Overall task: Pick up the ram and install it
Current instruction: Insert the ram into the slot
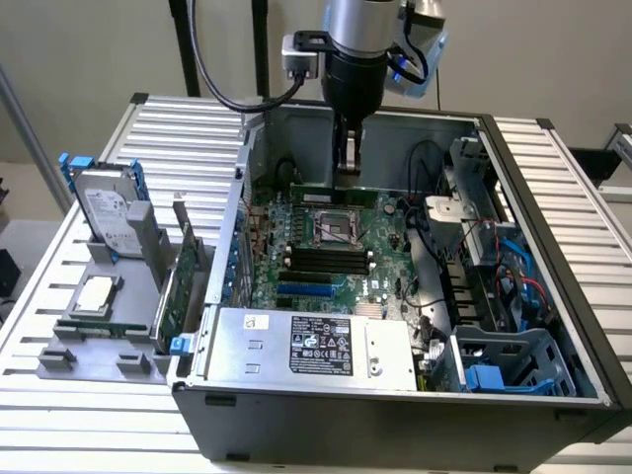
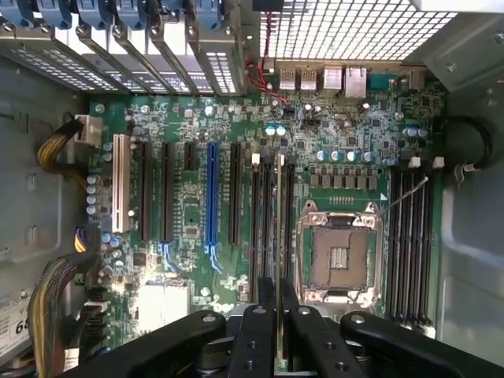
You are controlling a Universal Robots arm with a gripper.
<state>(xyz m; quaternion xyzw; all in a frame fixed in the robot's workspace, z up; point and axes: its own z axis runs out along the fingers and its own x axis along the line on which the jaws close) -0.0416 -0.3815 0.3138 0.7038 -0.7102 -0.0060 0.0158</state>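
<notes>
- Claw [image 1: 345, 166] hangs straight down inside the open computer case [image 1: 395, 415], over the main board [image 2: 189, 213].
- Claw state: fingers [image 2: 266, 295] drawn almost together, with only a sliver between them. The ram fills that sliver, pinched by its upper edge.
- Ram [image 2: 279, 213] is edge-on in the wrist view, a thin pale line running straight out from between the fingertips. In the exterior view it is a green strip [image 1: 316, 195] directly under the claw tip, touching it.
- Long axis: flat between the two fingers and parallel to the black slots [image 2: 260, 228] beneath the claw.
- Slots sit right below the ram. The bare chip socket [image 2: 339, 256] is just beside them, to one side of the claw.
- Judgement: ram looks lined up over a slot. Cannot tell whether its lower edge has entered the slot.
</notes>
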